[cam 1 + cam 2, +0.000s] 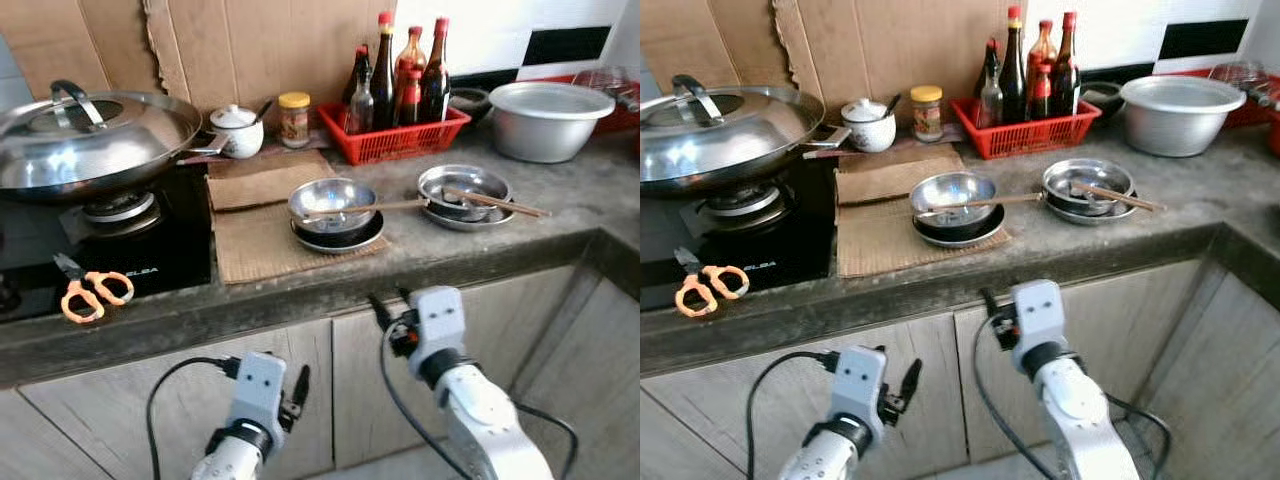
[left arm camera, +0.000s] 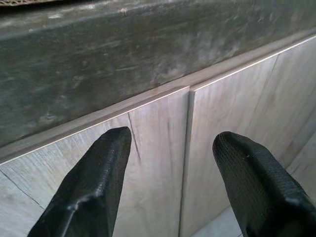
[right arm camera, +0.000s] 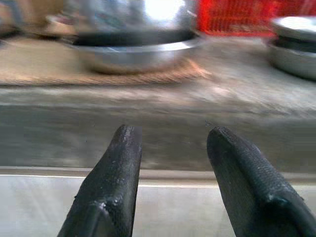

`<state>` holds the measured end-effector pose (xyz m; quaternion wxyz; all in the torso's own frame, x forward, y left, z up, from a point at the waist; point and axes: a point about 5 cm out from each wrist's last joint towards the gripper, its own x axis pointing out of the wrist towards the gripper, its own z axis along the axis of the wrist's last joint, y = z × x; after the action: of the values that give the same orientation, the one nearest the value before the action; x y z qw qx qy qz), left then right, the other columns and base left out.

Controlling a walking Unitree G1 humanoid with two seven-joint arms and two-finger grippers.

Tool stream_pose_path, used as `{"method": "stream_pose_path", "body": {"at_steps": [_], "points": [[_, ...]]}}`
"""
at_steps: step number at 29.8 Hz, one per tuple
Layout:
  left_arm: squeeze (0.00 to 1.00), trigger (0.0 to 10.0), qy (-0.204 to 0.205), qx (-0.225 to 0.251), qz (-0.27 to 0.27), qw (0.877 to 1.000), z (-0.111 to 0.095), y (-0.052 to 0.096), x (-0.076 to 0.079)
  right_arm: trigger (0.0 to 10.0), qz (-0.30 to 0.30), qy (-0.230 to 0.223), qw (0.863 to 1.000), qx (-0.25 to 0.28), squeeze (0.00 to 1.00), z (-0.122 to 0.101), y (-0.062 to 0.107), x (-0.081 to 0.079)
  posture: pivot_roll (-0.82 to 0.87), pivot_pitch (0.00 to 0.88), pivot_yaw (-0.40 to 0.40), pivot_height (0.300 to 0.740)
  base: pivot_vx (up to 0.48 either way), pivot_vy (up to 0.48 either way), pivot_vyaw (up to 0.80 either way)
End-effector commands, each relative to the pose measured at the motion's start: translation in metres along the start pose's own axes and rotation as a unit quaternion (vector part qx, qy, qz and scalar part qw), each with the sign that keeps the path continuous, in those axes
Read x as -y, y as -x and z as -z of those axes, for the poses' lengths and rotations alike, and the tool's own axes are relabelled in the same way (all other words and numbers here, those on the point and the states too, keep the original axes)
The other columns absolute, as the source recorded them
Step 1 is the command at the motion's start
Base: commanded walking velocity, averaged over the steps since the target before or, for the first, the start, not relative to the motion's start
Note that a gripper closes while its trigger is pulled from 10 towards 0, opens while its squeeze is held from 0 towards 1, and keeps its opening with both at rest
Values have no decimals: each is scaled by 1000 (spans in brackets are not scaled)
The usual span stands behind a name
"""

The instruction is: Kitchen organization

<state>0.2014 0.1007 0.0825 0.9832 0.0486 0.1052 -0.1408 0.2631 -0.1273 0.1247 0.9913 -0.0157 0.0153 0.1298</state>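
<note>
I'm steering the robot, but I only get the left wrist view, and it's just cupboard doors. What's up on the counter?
Observer: A steel bowl, sitting on a brown mat.
Child: Is my other claw up there too?
Observer: Nearly. The right claw is at the counter edge, open and empty.
Child: Anything colourful?
Observer: Orange scissors lie on the front of the black stove.

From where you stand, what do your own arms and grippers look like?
Two white arms with rounded shells and black joint rings. Each ends in a boxy pale wrist block with small dark dots, and looping black cables run alongside. The left gripper and right gripper each have two long black fingers with finely textured, rounded tips.
</note>
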Motion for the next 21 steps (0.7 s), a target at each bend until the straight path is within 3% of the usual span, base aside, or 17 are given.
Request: {"method": "stream_pose_path", "body": {"at_steps": [1,2,3,4,10,11,12,13,15,18,21], "points": [[0,10000,1,-4,-1,1000,0,1,-2,10000,-1,1,1000,8,63,-4,-4,0,30,0,-27,740,0,0,0],[0,10000,1,-4,-1,1000,0,1,-2,10000,-1,1,1000,8,63,-4,-4,0,30,0,-27,740,0,0,0],[0,10000,1,-3,0,1000,0,1,-1,10000,3,-3,1000,10,933,-4,-5,1,30,0,-27,740,0,0,0],[0,10000,2,-3,1,1000,0,1,-1,10000,8,-7,1000,12,1000,-4,-6,2,31,0,-26,740,0,0,0],[0,10000,-3,34,17,999,-11,-1,1,10000,23,-44,998,31,1000,-16,-22,9,36,0,-24,740,0,0,0],[0,10000,-2,40,20,999,-13,-2,2,10000,26,-50,998,33,208,-19,-26,10,36,0,-24,740,0,0,0],[0,10000,-1,44,22,999,-14,-2,2,10000,28,-53,998,34,208,-21,-29,11,36,0,-24,740,0,0,0],[0,10000,-4,48,25,999,-15,-2,3,10000,31,-54,997,36,0,-22,-31,12,38,0,-21,740,0,0,0],[0,10000,-8,64,40,997,-19,-2,6,10000,41,-84,995,42,0,-27,-37,15,43,0,-24,740,0,0,0],[0,10000,-14,94,79,992,-27,0,15,10000,38,-172,982,61,0,-38,-48,18,50,0,-23,740,0,0,0],[0,10000,-15,104,86,991,-29,2,19,10000,27,-192,978,78,0,-47,-54,18,51,0,-25,740,0,0,0]]}}
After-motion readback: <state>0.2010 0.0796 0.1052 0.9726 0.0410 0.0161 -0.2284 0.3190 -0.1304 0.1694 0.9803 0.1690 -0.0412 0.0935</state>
